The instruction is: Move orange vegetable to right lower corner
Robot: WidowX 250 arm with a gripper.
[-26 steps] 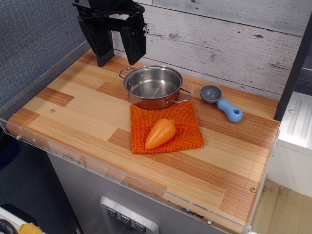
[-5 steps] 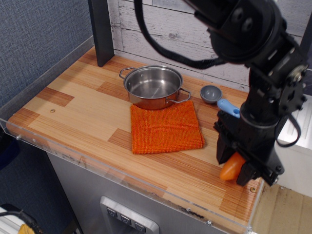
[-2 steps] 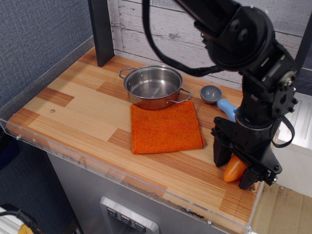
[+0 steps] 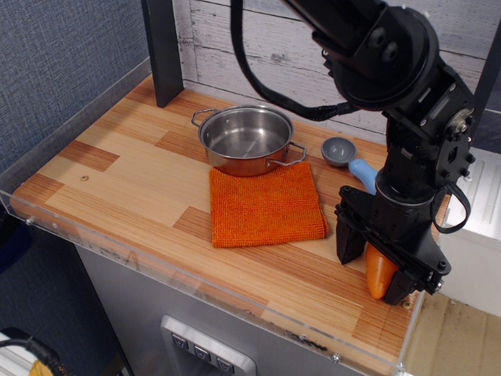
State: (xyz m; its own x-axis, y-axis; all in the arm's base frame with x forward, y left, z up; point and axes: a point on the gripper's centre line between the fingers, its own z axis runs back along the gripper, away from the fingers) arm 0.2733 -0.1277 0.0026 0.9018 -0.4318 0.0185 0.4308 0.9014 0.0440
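Note:
The orange vegetable (image 4: 380, 276), a small glossy toy carrot, lies on the wooden tabletop near the right lower corner (image 4: 385, 329). My gripper (image 4: 377, 265) reaches down over it with its black fingers (image 4: 349, 241) spread apart on either side of the carrot. The jaws stand wider than the carrot, and it rests close to the right finger. The jaws look open, no longer squeezing it. The arm hides the table's right edge behind the gripper.
An orange woven cloth (image 4: 266, 204) lies mid-table with a steel pot (image 4: 246, 139) behind it. A grey and blue scoop (image 4: 349, 160) lies at the back right. A clear acrylic rim (image 4: 196, 282) runs along the front edge. A black post (image 4: 163, 51) stands at the back left.
The carrot went from the cloth to the right lower corner in my gripper. In the last second the fingers spread apart and the carrot settled upright-tilted on the wood.

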